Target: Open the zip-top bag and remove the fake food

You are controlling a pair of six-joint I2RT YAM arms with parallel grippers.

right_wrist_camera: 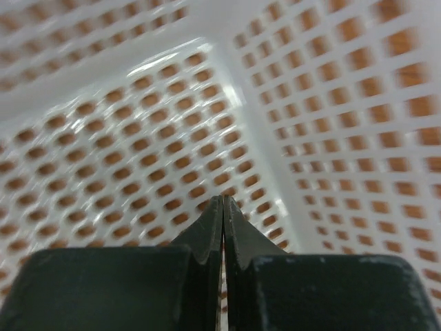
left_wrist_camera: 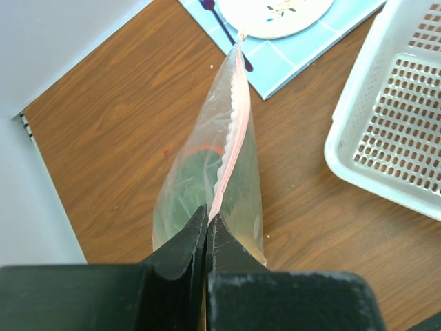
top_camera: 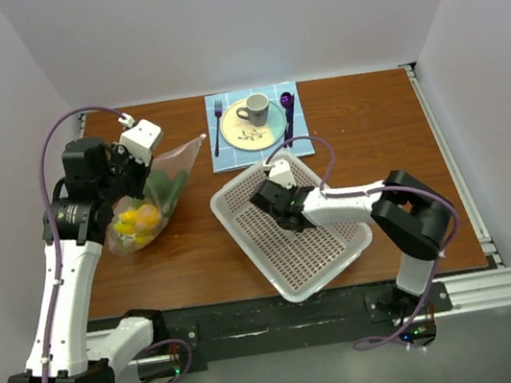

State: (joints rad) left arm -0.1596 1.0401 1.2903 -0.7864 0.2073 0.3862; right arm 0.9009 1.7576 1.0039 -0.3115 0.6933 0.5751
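Observation:
The clear zip-top bag (top_camera: 161, 195) hangs over the left of the table, its pinkish zip strip (left_wrist_camera: 231, 131) running along the top edge. The fake food lies inside: yellow and orange pieces (top_camera: 138, 220) at the low end and a green cucumber (top_camera: 173, 187); green shapes (left_wrist_camera: 185, 187) show through the plastic. My left gripper (top_camera: 139, 176) is shut on the zip edge of the bag, the strip entering between the fingertips (left_wrist_camera: 207, 222). My right gripper (top_camera: 264, 200) is shut and empty, low inside the white basket, tips (right_wrist_camera: 222, 201) just above its floor.
The white perforated basket (top_camera: 334, 257) sits centre-right, tilted; its corner shows in the left wrist view (left_wrist_camera: 344, 148) and it fills the right wrist view (right_wrist_camera: 138, 117). A blue mat (top_camera: 229, 160) at the back holds a plate (top_camera: 245, 137), cup (top_camera: 254, 108), fork (top_camera: 218, 124) and purple spoon (top_camera: 287, 107).

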